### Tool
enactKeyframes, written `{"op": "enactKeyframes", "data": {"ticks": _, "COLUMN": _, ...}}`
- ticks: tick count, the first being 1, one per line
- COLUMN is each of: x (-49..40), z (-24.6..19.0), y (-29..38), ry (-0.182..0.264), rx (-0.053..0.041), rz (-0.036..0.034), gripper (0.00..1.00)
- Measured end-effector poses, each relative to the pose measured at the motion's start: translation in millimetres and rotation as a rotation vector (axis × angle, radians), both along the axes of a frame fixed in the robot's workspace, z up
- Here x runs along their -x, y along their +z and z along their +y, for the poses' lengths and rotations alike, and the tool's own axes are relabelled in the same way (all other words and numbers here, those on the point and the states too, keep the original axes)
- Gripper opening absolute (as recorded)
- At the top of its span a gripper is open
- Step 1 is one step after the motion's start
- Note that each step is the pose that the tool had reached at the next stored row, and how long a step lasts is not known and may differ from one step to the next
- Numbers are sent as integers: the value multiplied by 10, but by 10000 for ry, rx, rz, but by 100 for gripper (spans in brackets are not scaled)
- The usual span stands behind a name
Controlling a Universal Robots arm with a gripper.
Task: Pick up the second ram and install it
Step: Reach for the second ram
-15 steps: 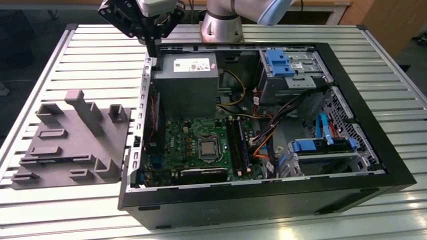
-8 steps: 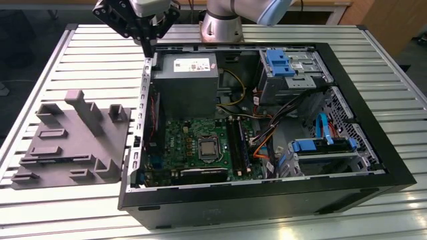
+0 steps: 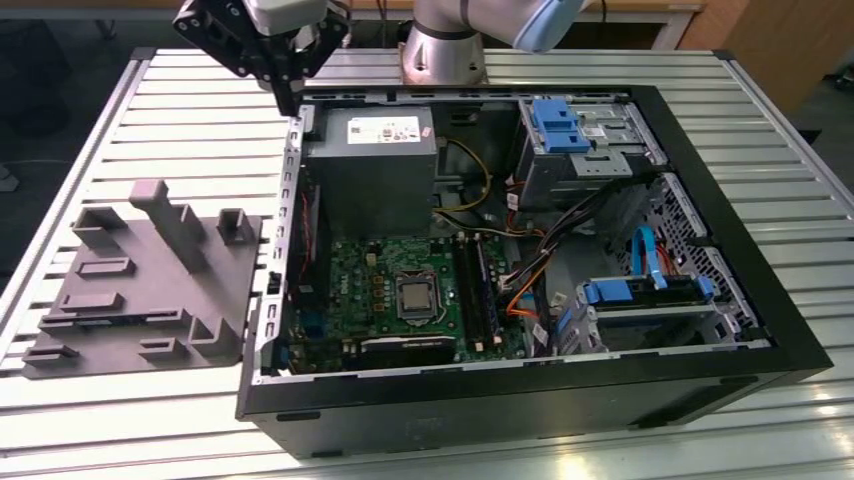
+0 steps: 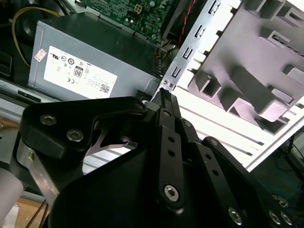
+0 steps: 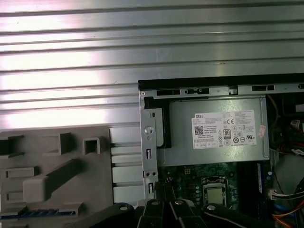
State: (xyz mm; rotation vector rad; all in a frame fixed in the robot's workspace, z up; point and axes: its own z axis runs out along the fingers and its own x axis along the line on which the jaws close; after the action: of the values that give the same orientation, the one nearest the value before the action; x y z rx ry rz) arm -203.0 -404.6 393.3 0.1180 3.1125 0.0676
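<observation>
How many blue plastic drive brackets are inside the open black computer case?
2. One blue plastic drive bracket tops the far drive cage; the other on the nearer cage at the exterior view's right. More may be hidden.

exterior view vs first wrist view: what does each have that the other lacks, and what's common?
Exterior view's extras: the arm's base behind the case, and the blue drive caddies on the case's far side from the fixture.

First wrist view's extras: a dark, blue-flecked strip lying in a slot of the fixture. It may be the second ram, but I can't confirm that.

Shared: the gray fixture, the power supply, the CPU socket, the slatted table, and the gripper, which is above the case's corner by the power supply.
</observation>
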Motion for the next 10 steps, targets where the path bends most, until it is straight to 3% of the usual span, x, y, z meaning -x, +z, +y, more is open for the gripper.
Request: {"op": "enactKeyframes", "data": {"ticks": 10, "x": 93, "z": -11, "y": 0, "ry": 0, "rx": 0, "rz": 0, "gripper": 11}}
